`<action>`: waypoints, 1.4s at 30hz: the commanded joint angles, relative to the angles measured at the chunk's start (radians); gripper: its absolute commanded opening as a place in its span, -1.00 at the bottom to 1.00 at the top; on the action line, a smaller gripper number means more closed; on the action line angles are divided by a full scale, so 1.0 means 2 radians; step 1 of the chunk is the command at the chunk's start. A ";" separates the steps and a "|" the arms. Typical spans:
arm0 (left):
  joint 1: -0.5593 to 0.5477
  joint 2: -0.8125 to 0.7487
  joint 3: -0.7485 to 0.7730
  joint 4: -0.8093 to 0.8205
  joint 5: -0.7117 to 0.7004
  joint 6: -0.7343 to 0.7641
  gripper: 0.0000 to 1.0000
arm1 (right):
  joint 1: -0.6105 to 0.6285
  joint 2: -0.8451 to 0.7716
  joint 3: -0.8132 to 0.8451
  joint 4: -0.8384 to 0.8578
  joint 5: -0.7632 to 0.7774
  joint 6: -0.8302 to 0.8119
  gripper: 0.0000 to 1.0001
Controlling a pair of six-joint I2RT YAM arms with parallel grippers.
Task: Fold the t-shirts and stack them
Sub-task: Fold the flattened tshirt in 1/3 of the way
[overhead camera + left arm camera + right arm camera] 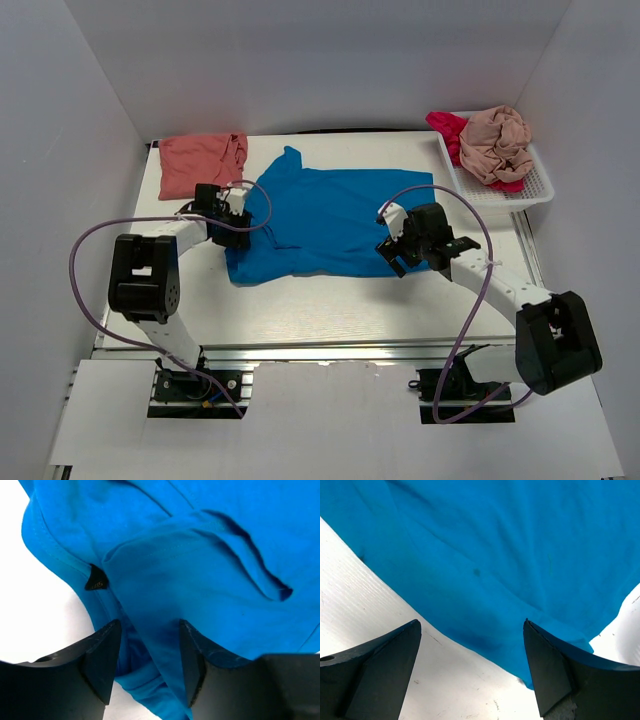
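The bright blue t-shirt [330, 220] lies spread on the middle of the table, with a sleeve pointing to the back. My left gripper [232, 205] is at its left edge. In the left wrist view this gripper [150, 665] is open, with a bunched fold of the blue shirt [200, 565] between the fingers. My right gripper [392, 238] is at the shirt's right front corner. In the right wrist view it [472, 665] is open above the blue hem [485, 580] and the bare table. The salmon-coral t-shirt [200, 160] lies folded at the back left.
A white slotted basket [530, 187] stands at the back right. It holds the crumpled beige-pink t-shirt [495, 145] on top of the magenta-red one [447, 130]. White walls close in the table on three sides. A small black tag [96, 582] shows at the blue shirt's seam.
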 commanded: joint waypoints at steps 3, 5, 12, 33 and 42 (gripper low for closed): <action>-0.002 0.014 0.022 0.014 0.020 -0.007 0.15 | 0.002 0.006 0.010 0.005 0.001 -0.007 0.73; -0.002 0.018 0.026 0.019 0.020 -0.007 0.11 | 0.002 0.006 0.010 0.005 0.001 -0.007 0.74; -0.003 0.024 0.029 0.022 0.016 -0.007 -0.24 | 0.003 0.009 0.011 0.003 0.000 -0.006 0.73; -0.007 -0.045 0.066 -0.011 -0.022 0.005 -0.88 | 0.023 0.029 0.015 -0.010 -0.012 -0.007 0.73; -0.010 -0.019 0.091 0.005 -0.025 0.006 -0.88 | 0.034 0.036 0.012 -0.007 0.003 -0.010 0.73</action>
